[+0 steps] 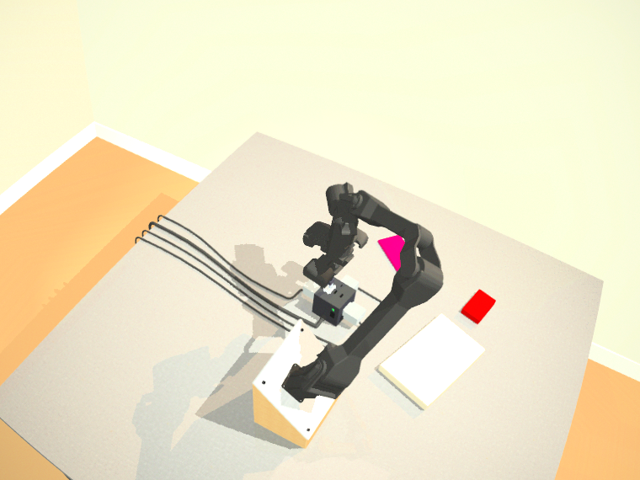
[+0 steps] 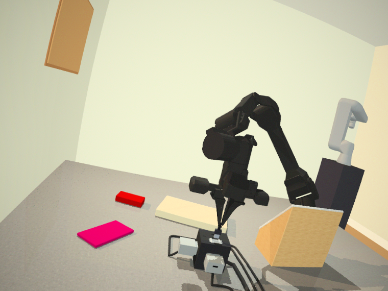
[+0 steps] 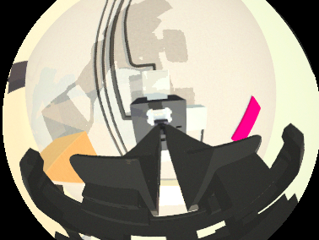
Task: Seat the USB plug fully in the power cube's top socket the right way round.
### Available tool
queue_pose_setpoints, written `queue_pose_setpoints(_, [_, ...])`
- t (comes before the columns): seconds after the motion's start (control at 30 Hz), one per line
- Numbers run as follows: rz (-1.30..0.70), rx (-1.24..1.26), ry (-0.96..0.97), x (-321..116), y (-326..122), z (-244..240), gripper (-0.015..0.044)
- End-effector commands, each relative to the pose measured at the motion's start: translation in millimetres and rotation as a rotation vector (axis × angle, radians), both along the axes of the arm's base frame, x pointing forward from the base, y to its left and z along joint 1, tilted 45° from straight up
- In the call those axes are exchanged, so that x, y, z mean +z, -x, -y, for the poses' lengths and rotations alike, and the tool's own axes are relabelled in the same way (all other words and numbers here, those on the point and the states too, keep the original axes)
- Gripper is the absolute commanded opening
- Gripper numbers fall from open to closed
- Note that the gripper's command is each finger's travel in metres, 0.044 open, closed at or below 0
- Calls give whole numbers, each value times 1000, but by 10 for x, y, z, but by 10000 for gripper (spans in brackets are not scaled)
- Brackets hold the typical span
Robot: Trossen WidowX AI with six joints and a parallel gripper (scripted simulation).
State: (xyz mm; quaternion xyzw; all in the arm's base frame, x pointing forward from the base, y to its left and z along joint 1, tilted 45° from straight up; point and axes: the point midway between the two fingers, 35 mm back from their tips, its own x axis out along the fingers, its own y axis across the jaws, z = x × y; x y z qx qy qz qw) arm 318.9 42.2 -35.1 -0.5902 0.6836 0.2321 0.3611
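smooth wood-grained wedge [image 1: 280,410] [image 2: 300,239] [image 3: 72,157], matt black arm [image 1: 375,320] [image 2: 283,145]

And here's the grey table [image 1: 196,289] [image 2: 47,253] [image 3: 224,63], carrying the cube [image 1: 326,306] [image 2: 210,250] [image 3: 141,122], with cables [image 1: 206,247] [image 2: 245,263] [image 3: 113,46] running across to its edge! The wedge [image 1: 276,413] [image 2: 297,241] [image 3: 72,156] stands nearby; a cream slab [image 1: 433,361] [image 2: 188,213] lies flat, the red block [image 1: 478,306] [image 2: 129,199] just beside it, the pink slab [image 1: 392,251] [image 2: 105,233] [image 3: 247,119] flat too.
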Motion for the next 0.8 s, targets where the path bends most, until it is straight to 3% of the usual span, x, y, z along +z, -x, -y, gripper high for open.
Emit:
queue_pose_setpoints(0.0, [-3,2,-9,-11,2,-4,0])
queue_pose_setpoints(0.77, [-2,3,-14,-34,3,13,0])
